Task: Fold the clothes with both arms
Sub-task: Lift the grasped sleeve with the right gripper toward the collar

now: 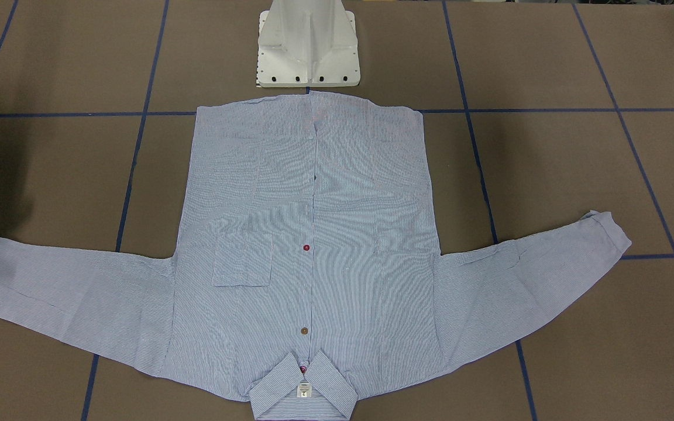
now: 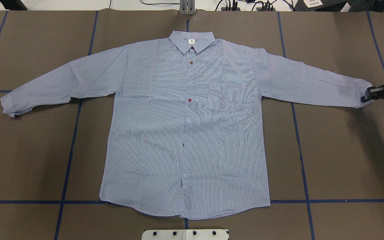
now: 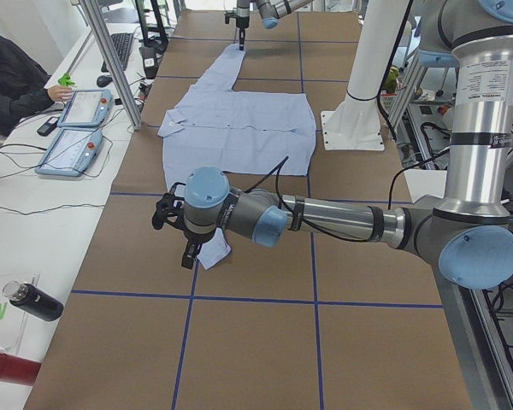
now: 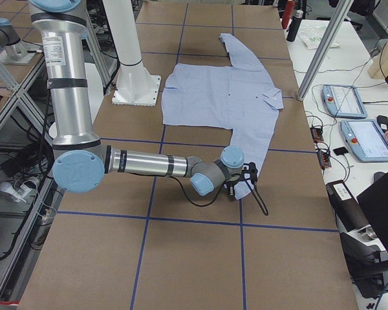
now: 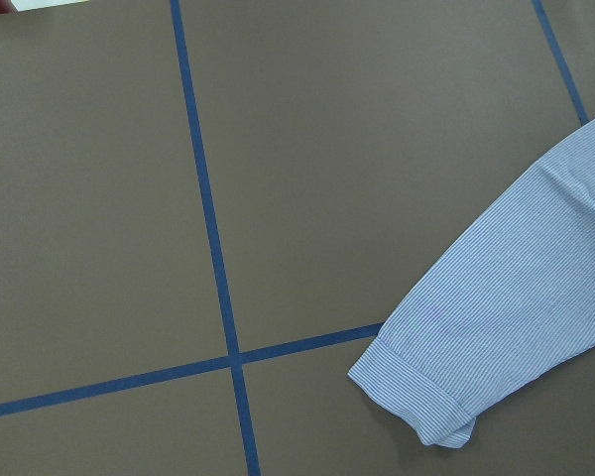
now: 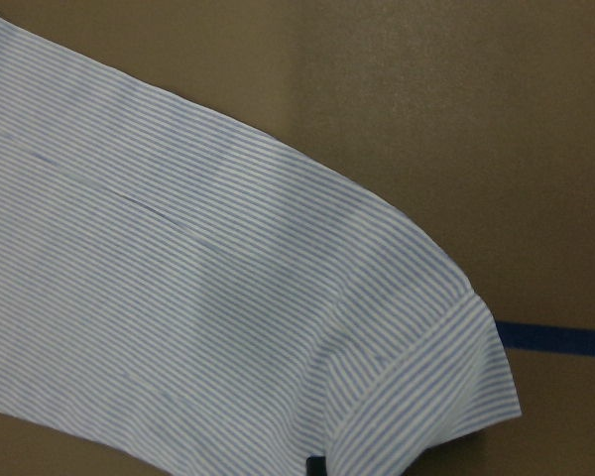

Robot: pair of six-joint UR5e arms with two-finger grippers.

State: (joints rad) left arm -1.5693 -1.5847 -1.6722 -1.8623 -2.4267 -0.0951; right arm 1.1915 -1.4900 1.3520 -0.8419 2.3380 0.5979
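Plainly a robotics laboratory, with grey robot arms, a white pedestal, a brown counter marked by a blue tape grid, aluminium frame posts, and teach pendants beside a seated person.

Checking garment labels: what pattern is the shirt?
Fine light blue-and-white stripes; the shirt shows best in the right wrist view.
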